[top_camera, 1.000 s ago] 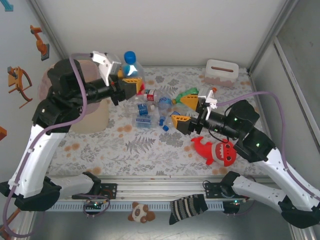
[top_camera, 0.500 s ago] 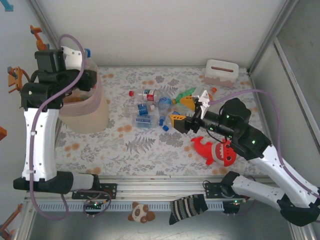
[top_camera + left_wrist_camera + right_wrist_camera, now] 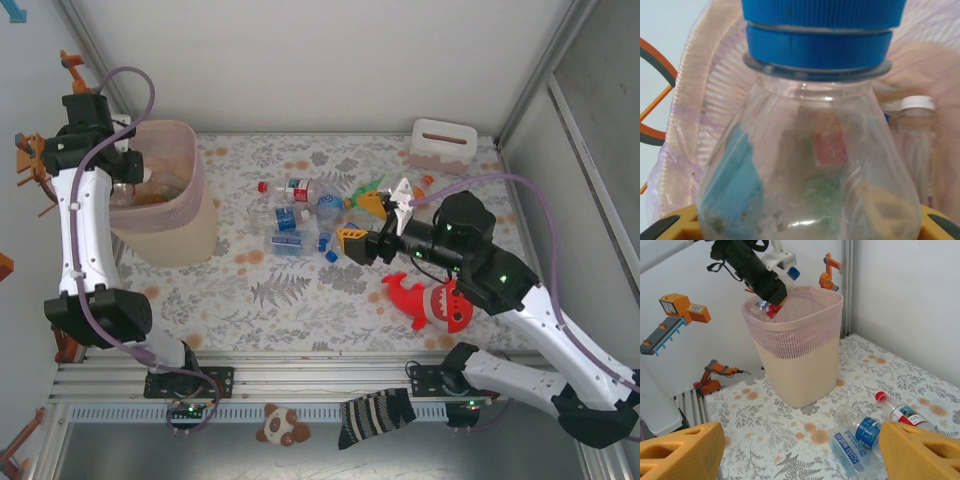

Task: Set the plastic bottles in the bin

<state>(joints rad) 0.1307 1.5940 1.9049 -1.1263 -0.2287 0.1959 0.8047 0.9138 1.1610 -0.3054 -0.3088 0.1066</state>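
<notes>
At the far left corner of the floral-patterned table (image 3: 300,290), the tall translucent pink plastic bin (image 3: 180,235) is standing upright. The left gripper (image 3: 771,294) is clamping a clear blue-capped plastic bottle (image 3: 810,165) over the bin's opening. Other small clear plastic bottles (image 3: 295,215) are lying mid-table. Just right of them, the right gripper (image 3: 362,220) is hovering with its jaws apart.
</notes>
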